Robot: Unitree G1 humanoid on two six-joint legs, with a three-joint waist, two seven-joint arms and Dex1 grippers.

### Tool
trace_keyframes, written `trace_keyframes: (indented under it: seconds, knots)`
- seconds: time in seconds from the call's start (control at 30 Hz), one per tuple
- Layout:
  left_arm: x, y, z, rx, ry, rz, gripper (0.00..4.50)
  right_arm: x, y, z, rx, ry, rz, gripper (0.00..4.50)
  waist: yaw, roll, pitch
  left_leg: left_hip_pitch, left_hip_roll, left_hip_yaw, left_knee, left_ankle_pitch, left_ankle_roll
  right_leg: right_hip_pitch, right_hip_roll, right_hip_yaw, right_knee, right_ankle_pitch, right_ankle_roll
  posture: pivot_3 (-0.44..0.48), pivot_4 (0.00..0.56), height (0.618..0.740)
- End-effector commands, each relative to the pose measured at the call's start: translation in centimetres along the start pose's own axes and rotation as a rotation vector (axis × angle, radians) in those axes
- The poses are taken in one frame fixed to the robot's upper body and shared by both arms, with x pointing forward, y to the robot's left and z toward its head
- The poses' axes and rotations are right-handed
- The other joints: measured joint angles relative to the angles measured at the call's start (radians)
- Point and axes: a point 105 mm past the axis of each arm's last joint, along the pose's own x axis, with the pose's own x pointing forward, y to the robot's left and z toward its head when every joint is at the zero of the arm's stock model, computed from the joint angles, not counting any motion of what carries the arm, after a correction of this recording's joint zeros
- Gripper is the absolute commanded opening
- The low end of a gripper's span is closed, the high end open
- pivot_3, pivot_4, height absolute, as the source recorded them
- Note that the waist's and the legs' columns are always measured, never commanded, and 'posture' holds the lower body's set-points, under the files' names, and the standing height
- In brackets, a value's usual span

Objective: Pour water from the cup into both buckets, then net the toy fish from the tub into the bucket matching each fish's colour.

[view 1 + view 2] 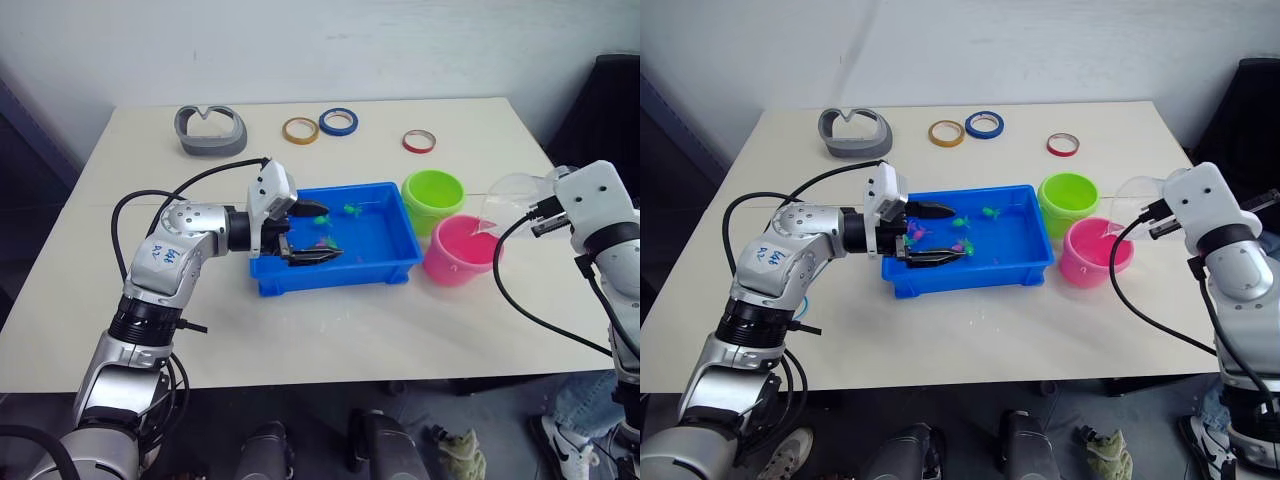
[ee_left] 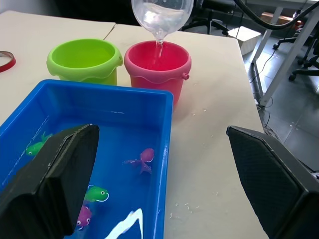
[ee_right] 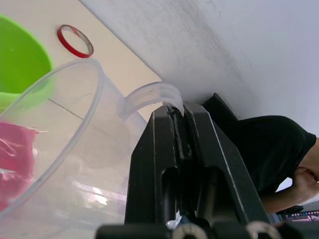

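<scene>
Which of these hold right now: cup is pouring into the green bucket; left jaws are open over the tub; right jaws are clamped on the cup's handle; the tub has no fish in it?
1. The cup pours into the green bucket: false, the stream falls into the pink bucket.
2. Left gripper jaws are open over the tub: true.
3. Right gripper jaws are clamped on the cup's handle: true.
4. The tub has no fish: false, pink and green fish lie inside.

Pale beige rectangular surface [image 1: 330,330] against a plain white wall [image 1: 320,45], black chair [image 1: 600,100] at its far corner, grey floor [image 2: 294,114] beyond
</scene>
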Motion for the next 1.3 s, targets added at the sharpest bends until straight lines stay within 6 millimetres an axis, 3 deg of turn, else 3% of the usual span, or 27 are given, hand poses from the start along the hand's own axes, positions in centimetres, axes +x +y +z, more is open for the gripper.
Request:
trace_keyframes:
  seconds: [0.03, 0.6, 0.97, 1.13, 1.3]
  knots:
    - [-0.2, -0.1, 0.7, 0.039, -0.019, 0.0, 4.5, -0.1, -1.4, 1.3, -0.063, -0.059, -0.043, 0.03, 0.0, 0.0, 0.0, 0.0, 0.0, 0.0, 0.0, 0.0, 0.0, 0.0, 0.0, 0.0, 0.0, 0.0, 0.0, 0.0, 0.15, 0.713]
    - [-0.4, -0.2, 0.4, 0.039, -0.015, -0.001, 4.5, 0.1, -1.3, 1.0, -0.073, -0.06, -0.046, 0.03, 0.0, 0.0, 0.0, 0.0, 0.0, 0.0, 0.0, 0.0, 0.0, 0.0, 0.0, 0.0, 0.0, 0.0, 0.0, 0.0, 0.15, 0.713]
    - [-0.7, 0.4, 0.8, 0.01, -0.05, 0.015, 4.5, 0.3, -2.1, -0.9, 0.233, 0.058, -0.106, 0.03, 0.0, 0.0, 0.0, 0.0, 0.0, 0.0, 0.001, 0.001, 0.0, 0.0, 0.0, 0.0, 0.001, 0.0, 0.0, 0.0, 0.15, 0.713]
    - [-0.9, 1.3, 1.1, 0.007, -0.059, 0.037, 4.5, 0.7, -2.7, -0.4, 0.312, 0.068, -0.13, 0.03, -0.002, 0.0, 0.0, 0.0, 0.0, 0.0, 0.001, 0.001, 0.0, 0.0, 0.0, 0.0, 0.001, 0.0, 0.0, 0.0, 0.15, 0.713]
    - [-1.5, 3.0, 1.1, 0.025, -0.049, 0.076, 4.5, 2.6, -2.6, 1.1, 0.366, 0.061, -0.14, 0.03, -0.003, 0.0, 0.0, 0.0, 0.0, 0.002, 0.001, 0.001, 0.0, -0.002, 0.001, 0.0, 0.003, 0.0, 0.0, 0.0, 0.15, 0.713]
